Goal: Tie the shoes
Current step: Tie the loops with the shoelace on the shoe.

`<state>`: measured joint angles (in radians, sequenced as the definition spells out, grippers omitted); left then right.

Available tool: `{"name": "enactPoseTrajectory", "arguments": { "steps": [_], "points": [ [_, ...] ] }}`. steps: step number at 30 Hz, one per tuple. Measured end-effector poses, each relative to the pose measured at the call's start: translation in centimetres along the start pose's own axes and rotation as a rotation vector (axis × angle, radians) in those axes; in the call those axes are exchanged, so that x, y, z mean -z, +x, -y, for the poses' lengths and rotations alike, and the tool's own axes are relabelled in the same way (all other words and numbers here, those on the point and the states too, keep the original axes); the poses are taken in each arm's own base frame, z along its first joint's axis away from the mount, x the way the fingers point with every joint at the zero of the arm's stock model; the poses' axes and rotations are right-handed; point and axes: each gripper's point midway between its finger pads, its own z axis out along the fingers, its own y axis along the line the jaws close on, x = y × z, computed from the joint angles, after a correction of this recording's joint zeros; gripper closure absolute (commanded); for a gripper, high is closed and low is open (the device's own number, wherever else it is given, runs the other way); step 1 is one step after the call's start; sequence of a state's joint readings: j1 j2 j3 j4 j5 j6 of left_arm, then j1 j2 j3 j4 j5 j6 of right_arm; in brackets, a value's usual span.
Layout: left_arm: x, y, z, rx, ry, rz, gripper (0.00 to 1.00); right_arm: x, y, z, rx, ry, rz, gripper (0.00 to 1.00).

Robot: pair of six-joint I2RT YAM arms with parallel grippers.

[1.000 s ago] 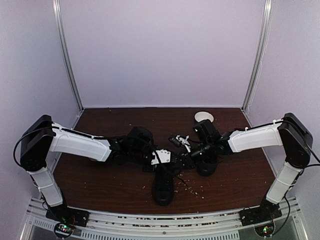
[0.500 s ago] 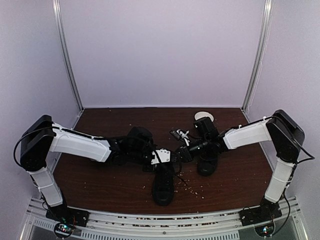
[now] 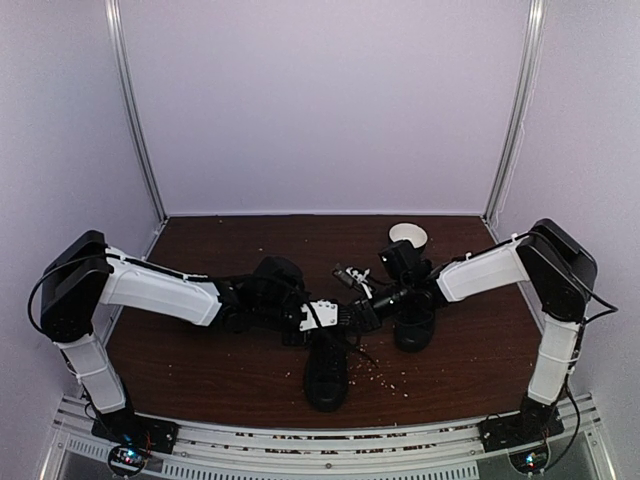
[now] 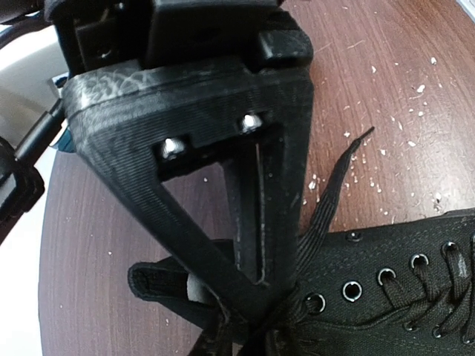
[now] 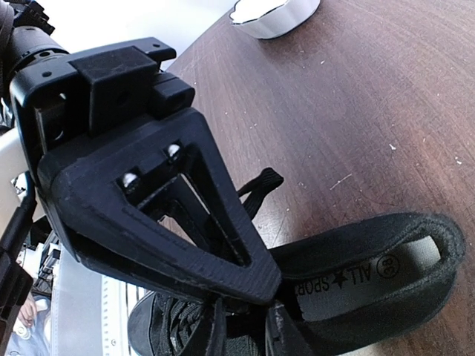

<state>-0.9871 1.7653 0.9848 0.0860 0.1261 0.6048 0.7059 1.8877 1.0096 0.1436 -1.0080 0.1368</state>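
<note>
One black shoe [image 3: 327, 375] lies in the middle of the table with its toe toward the near edge. The other shoe [image 3: 414, 325] lies to its right. Both grippers meet over the middle shoe's lace end. My left gripper [image 3: 327, 325] is slightly open, and in the left wrist view its tips [image 4: 276, 297] press on the lace at the top eyelets of the shoe [image 4: 401, 289]. A loose lace end [image 4: 334, 185] runs out beside it. My right gripper [image 3: 372, 300] is slightly open too, and in the right wrist view [image 5: 263, 285] a lace loop [image 5: 261, 184] sticks out behind its fingers, above the shoe's opening [image 5: 371, 278].
A white bowl [image 3: 407, 235] stands at the back right, behind the right arm, and shows in the right wrist view [image 5: 274, 15]. Pale crumbs are scattered on the brown table [image 3: 200, 370] near the middle shoe. Metal posts stand at the back corners.
My right gripper has moved left and closer to the left gripper over the middle shoe, and the right arm's shoulder has swung left. The left arm has hardly moved.
</note>
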Motion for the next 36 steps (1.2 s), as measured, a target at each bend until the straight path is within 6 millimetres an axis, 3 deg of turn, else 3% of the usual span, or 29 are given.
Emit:
{"name": "enactPoseTrajectory", "arguments": {
  "steps": [6,13,18,20,26,36],
  "points": [
    [-0.1,0.2,0.2,0.019,-0.011,0.013,0.99,-0.1,0.0,0.1,0.003,0.002,0.001,0.78],
    [-0.1,0.5,0.2,0.051,-0.023,0.037,1.00,-0.2,0.0,0.3,0.005,0.004,0.002,0.79],
    [0.3,0.2,-0.4,0.072,-0.051,0.071,1.00,-0.5,0.1,-0.3,0.014,-0.013,-0.003,0.98],
    [0.5,0.0,-0.6,0.078,-0.058,0.085,1.00,-0.5,0.1,-0.2,0.017,-0.008,-0.003,1.00],
    [0.9,-0.4,-1.1,0.085,-0.078,0.108,0.91,0.2,0.1,-0.3,0.022,0.020,0.025,1.00],
    [1.1,-0.1,-1.3,0.082,-0.084,0.104,0.82,2.2,-2.1,-1.3,0.059,0.052,0.107,1.00]
  ]
}}
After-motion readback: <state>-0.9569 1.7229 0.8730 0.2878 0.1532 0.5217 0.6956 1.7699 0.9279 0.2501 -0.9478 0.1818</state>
